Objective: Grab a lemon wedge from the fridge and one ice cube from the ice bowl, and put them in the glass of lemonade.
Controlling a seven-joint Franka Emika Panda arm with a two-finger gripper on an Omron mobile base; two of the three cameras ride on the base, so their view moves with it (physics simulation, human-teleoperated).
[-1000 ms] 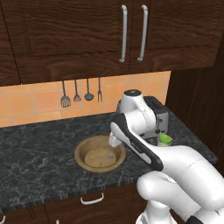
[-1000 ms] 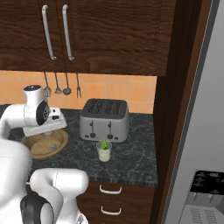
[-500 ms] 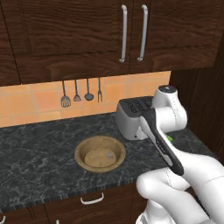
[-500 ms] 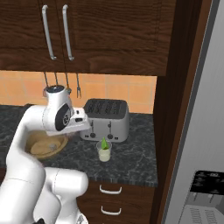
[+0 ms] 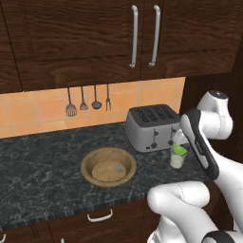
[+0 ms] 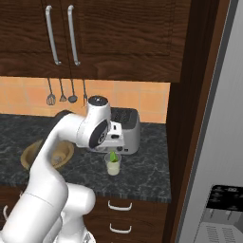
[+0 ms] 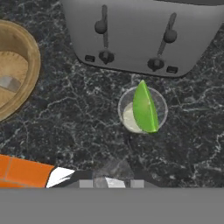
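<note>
We are holding our fingers (image 7: 114, 174) nearly together, pinching a small clear ice cube (image 7: 113, 168) between them, hovering above the dark table (image 7: 78, 118) just in front of the glass of lemonade (image 7: 142, 109). We are counting one glass, standing just in front of the one toaster (image 7: 140, 33), with one lemon wedge (image 7: 145, 107) sitting in it, leaning against its rim. We are also seeing one ice bowl (image 7: 17, 65) off to the side with one cube (image 7: 9, 83) lying in it, and four utensils (image 5: 88, 100) hanging on the tiled wall.
</note>
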